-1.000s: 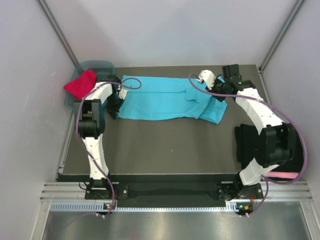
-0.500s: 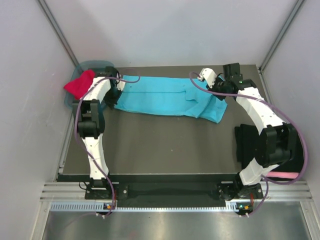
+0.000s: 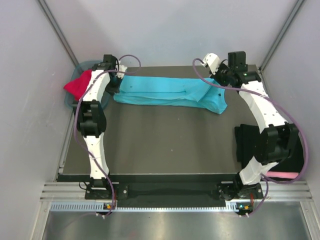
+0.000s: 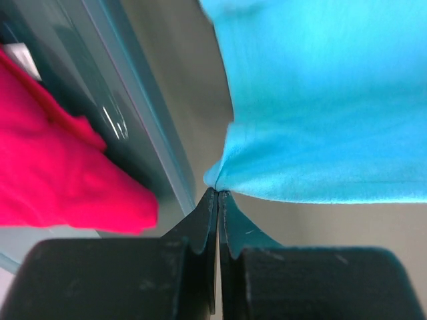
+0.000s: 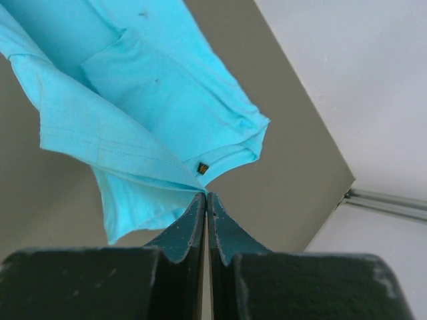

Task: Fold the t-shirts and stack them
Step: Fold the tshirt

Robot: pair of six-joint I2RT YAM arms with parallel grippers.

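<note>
As I read the wrist views, left gripper [image 4: 217,199]: jaws pressed together on a corner of the turquoise t-shirt [image 3: 165,93].
Right gripper [image 5: 205,199]: jaws together, pinching its other end.
Shirt: stretched between my claws.
Red t-shirt [image 3: 80,84]: left of left claw, probably in teal tub [image 3: 95,63].

Pale grey walls [image 3: 175,30] enclose a dark grey table [image 3: 165,145] edged by a metal rail [image 3: 165,188], evenly lit.

Bright, even light, soft shadows -- left wrist view blurred close-up, overhead view sharp.
</note>
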